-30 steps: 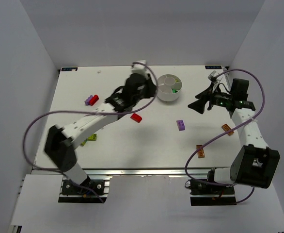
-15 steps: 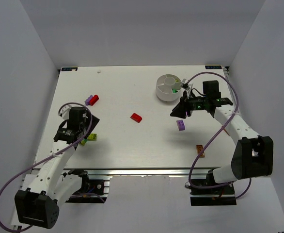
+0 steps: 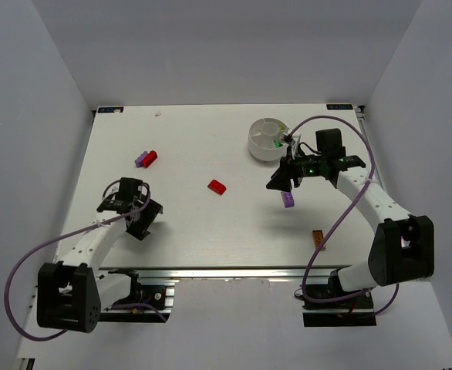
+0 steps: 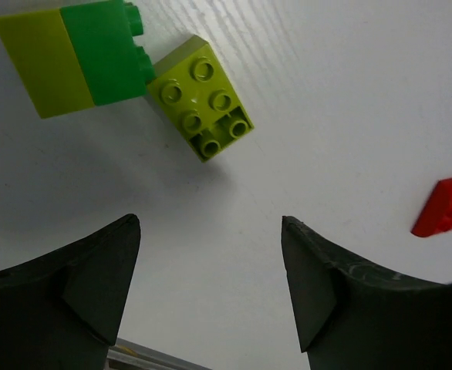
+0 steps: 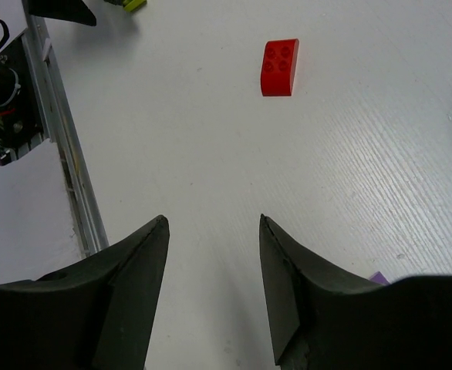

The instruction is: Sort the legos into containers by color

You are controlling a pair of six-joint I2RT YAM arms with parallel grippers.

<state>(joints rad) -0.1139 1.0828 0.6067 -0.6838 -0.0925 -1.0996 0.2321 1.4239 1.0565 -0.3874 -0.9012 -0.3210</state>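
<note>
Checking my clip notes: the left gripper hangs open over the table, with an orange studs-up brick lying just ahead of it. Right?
Not quite: the studs-up brick is yellow-green, not orange. The left wrist view shows it lying on the table just ahead of the open left gripper.

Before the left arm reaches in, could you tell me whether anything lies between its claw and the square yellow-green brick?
Nothing visible does: only bare table lies between the open left claw and the yellow-green brick.
</note>
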